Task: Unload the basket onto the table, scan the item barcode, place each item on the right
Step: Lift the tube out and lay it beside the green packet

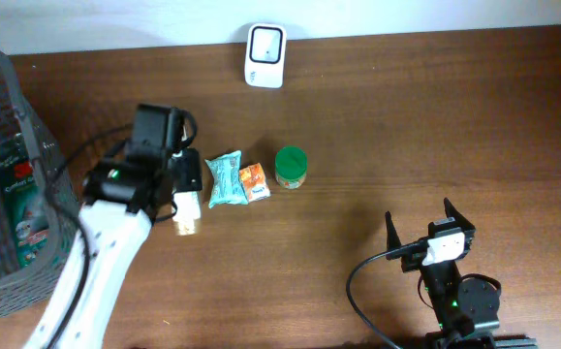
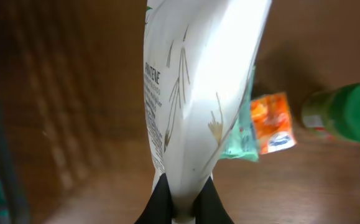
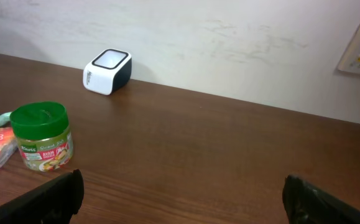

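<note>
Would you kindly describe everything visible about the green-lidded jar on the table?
The green-lidded jar is small and squat: a wide green lid over a body wrapped in a printed label with a green logo and food picture. It stands upright on the wooden table, close beside the orange packet; contact is unclear. Nothing else touches it.

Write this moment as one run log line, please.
left gripper: shut on white bottle | right gripper: open, empty | scanner: bottle not yet at it
</note>
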Controlling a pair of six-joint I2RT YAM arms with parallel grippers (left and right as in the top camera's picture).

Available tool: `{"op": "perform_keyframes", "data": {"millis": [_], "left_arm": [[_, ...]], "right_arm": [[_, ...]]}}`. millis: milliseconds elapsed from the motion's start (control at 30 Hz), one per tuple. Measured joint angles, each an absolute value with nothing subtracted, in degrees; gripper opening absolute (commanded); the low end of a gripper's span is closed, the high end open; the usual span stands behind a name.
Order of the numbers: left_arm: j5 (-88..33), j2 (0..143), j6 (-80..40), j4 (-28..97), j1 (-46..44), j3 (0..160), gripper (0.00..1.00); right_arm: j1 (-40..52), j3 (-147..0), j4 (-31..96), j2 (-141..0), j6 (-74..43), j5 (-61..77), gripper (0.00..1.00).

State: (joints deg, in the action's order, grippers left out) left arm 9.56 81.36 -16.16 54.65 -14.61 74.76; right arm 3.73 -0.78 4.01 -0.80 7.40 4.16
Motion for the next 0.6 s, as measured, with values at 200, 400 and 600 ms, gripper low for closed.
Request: {"op": "perform_keyframes", "data": {"millis": [200, 400, 600], "left_arm": [[9.61, 92.6, -17.82, 54.37, -14.61, 74.7, 0.0], [9.56, 100.66, -18.87, 50.89, -14.61, 74.67, 0.0], [8.93, 101.71, -19.49, 49.69, -14.61, 74.67, 0.56]], "right_arm": [[3.73, -0.78, 4.01, -0.8, 7.42, 4.16, 0.98], [3.73, -0.78, 4.01, -0.8, 7.42, 4.16, 0.98], [3.73, -0.78, 4.01, -0.8, 7.42, 4.16, 0.98]]}}
